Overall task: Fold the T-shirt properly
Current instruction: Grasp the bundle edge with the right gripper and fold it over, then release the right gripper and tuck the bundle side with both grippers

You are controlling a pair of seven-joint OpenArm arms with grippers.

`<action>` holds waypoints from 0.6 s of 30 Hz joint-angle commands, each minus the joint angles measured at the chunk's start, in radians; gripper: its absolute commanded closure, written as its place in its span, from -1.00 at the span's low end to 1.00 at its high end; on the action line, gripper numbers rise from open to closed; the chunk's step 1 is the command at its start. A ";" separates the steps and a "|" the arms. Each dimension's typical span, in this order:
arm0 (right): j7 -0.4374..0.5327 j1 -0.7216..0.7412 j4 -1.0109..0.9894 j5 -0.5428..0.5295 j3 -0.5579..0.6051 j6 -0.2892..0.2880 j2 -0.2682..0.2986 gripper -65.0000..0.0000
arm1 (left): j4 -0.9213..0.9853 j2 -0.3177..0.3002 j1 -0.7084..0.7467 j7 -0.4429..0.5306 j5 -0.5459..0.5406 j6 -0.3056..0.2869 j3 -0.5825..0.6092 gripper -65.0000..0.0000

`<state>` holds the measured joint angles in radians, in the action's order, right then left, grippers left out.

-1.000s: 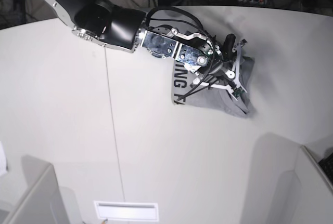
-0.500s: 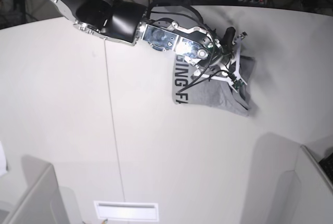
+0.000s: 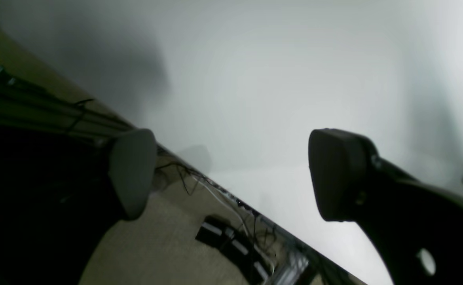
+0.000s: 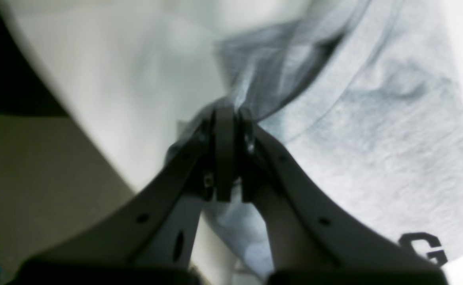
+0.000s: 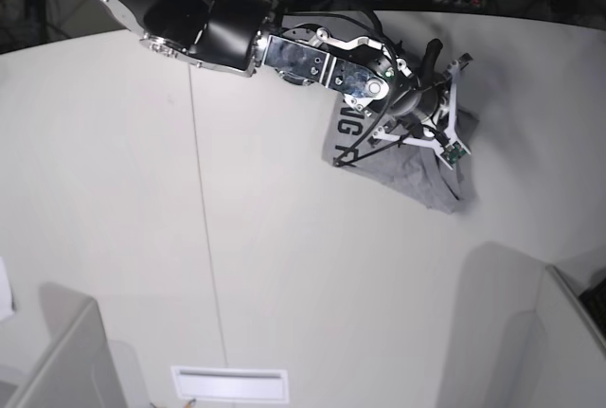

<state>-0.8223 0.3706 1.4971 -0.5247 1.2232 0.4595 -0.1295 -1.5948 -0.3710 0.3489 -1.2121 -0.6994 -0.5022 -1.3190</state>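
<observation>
T-shirt [image 5: 407,157], grey cotton with big black letters, lies bunched near the far edge of the white table [image 5: 284,266], with lots of bare room in front. The right gripper [image 4: 226,118] is pinched tight on a fold of it. The left gripper [image 3: 231,174] is wide apart, holding nothing, over the table's edge.

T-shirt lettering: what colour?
Black, on the grey T-shirt; clearest in the right wrist view.

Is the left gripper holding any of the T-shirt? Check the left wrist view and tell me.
No. The left gripper stands wide open over the bare white table, with no cloth between its fingers.
</observation>
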 commanded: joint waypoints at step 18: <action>0.025 -0.170 0.365 -0.088 -0.498 -0.003 0.296 1.00 | -0.306 0.076 -0.225 -0.110 -0.033 0.063 0.631 -0.12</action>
<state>-0.8146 0.1799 1.8450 -0.6155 0.7307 0.4633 0.1711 -1.8851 -0.2817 0.1276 -1.3281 -0.7300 -0.4385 -0.6807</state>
